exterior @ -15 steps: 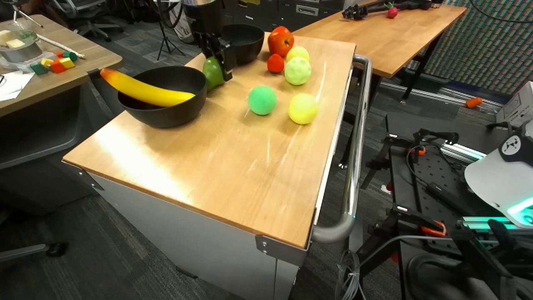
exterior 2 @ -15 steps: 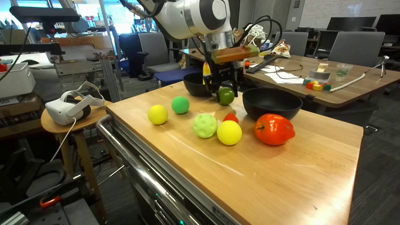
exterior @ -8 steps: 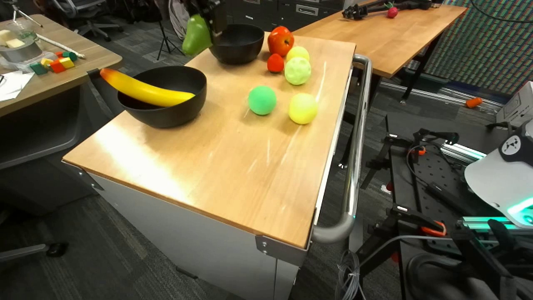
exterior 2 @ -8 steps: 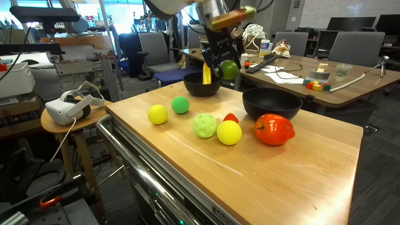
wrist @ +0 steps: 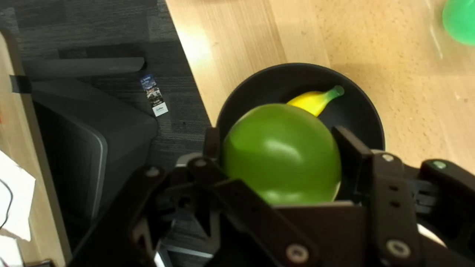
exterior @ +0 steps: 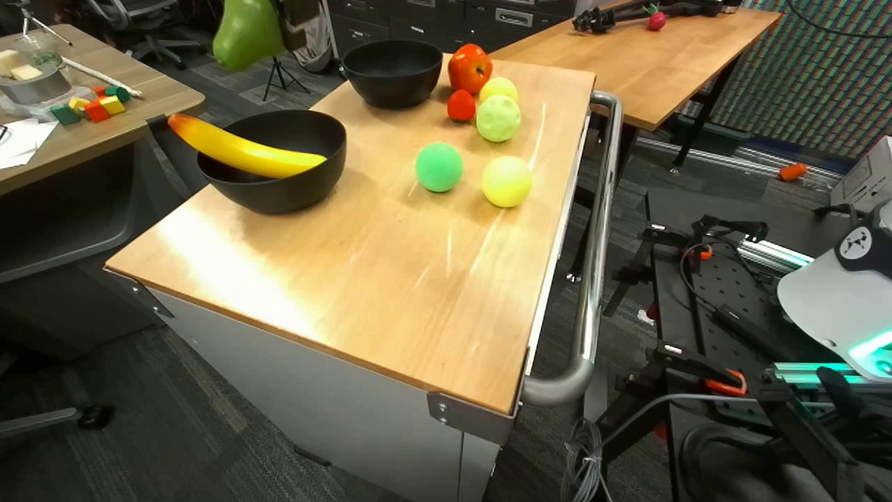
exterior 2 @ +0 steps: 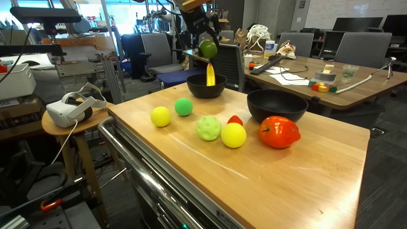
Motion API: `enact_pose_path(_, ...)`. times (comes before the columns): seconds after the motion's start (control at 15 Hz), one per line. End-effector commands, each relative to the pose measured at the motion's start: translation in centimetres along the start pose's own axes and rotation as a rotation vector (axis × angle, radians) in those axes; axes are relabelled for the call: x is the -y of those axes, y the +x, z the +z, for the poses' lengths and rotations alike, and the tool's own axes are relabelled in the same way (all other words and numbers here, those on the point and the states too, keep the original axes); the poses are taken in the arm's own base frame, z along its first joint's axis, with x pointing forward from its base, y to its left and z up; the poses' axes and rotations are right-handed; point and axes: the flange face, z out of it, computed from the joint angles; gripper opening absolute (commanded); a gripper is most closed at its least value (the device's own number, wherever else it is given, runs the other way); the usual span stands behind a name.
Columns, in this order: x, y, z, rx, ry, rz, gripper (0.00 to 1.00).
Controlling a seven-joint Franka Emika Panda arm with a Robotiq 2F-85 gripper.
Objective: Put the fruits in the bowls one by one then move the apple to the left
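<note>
My gripper (wrist: pixel 280 146): clamped round green pear (exterior: pixel 247 35).
Pear: lifted off cart top (exterior: pixel 376 265) within the last second; now aloft, looks to be over the banana bowl (exterior: pixel 293 193).
Banana bowl: banana (exterior: pixel 244 152) already in; probably I lower pear here and let go next.
Red apple (exterior: pixel 470 68): on cart top; leftward move likely still ahead.

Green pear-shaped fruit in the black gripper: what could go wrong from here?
The glossy green pear-shaped fruit could slip from the black gripper. Dropped into the round black bowl below, it might knock out the curved yellow banana, whose tip juts past the rim. The bowl sits near the edge of the wooden tabletop; a miss could reach the floor.
</note>
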Motion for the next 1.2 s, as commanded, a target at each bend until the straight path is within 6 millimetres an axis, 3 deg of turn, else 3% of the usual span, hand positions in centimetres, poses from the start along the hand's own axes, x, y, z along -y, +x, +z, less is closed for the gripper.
enact_pose_path(0.0, 1.0, 0.9, 4.0, 0.033, 0.101, 0.043, 0.48)
enact_pose_path(0.2, 2.3, 1.3, 6.5, 0.031, 0.179, 0.054, 0.48)
enact_pose_path(0.33, 2.7, 1.5, 7.1, 0.031, 0.182, 0.05, 0.48)
enact_pose_path(0.4, 2.8, 1.6, 7.0, 0.03, 0.166, 0.043, 0.58)
enact_pose_path(0.47, 2.8, 1.7, 6.4, 0.033, 0.144, 0.038, 0.93)
enact_pose_path(0.53, 2.6, 1.6, 5.6, 0.033, 0.132, 0.034, 0.94)
enact_pose_path(0.6, 2.3, 1.1, 3.9, 0.036, 0.14, 0.031, 1.0)
enact_pose_path(0.87, 0.4, -1.8, -3.7, -0.035, 0.172, 0.115, 1.0)
enact_pose_path(1.13, -0.7, -8.0, -11.6, -0.016, 0.113, 0.326, 1.0)
